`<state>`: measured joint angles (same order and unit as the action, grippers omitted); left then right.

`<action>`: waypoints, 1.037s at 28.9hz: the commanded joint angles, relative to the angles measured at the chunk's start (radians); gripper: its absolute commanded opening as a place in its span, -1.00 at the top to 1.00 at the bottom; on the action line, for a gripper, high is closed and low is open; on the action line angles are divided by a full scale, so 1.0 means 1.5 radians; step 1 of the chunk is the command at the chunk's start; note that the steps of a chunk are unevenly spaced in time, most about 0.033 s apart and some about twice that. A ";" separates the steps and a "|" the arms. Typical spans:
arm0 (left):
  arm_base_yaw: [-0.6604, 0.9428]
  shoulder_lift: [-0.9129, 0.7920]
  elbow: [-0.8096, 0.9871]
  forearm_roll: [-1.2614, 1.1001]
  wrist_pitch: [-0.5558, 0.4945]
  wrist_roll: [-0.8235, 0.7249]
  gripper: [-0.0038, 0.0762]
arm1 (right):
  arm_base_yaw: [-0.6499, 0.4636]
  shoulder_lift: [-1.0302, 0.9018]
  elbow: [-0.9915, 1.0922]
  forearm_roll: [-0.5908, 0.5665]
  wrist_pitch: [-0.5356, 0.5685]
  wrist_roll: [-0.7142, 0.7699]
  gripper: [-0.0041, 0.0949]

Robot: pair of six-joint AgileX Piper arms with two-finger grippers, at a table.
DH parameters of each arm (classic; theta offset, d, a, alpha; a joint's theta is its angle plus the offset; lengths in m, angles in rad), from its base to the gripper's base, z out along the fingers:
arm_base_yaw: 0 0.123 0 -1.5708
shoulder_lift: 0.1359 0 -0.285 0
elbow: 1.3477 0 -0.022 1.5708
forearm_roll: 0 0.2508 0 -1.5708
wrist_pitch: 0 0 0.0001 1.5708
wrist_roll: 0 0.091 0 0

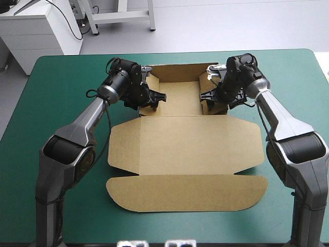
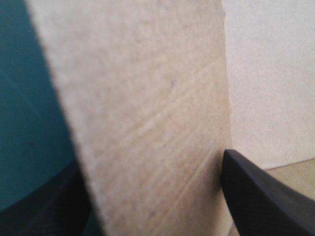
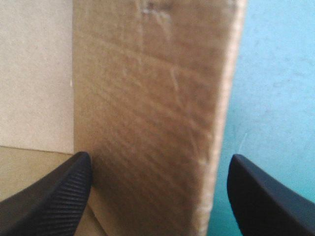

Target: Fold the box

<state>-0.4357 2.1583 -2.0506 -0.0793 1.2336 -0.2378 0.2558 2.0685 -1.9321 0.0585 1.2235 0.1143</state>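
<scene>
The brown box (image 1: 185, 139) lies mid-table, its lid panels flat toward the near edge. At its far end the tray (image 1: 177, 100) has its back wall raised. My left gripper (image 1: 154, 100) is at the tray's left side wall and my right gripper (image 1: 208, 98) at the right side wall. In the left wrist view the left gripper (image 2: 152, 196) is open, its fingers straddling an upright board wall (image 2: 147, 98). The right wrist view shows the right gripper (image 3: 160, 191) open in the same way, astride the right wall (image 3: 152, 98), with one finger inside the tray and one outside.
The teal-green cover (image 1: 61, 103) shows bare on both sides of the box and along the near edge. The rounded front flap (image 1: 185, 193) lies flat close to the near edge. White furniture stands beyond the far edge.
</scene>
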 commanded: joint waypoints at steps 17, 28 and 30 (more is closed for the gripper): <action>0.003 -0.152 -0.194 0.105 0.036 0.018 -0.19 | -0.002 -0.040 -0.236 -0.044 0.018 0.036 -0.62; 0.003 -0.309 -0.191 0.111 0.036 0.059 0.92 | -0.002 -0.075 -0.231 -0.028 0.019 0.028 -0.59; 0.003 -0.350 -0.177 0.109 0.036 0.076 0.92 | -0.002 -0.088 -0.187 -0.023 0.019 0.025 -0.59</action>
<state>-0.4302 1.7313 -2.3091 0.0819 1.2389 -0.1431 0.2558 2.0166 -2.2354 0.0193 1.2463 0.1665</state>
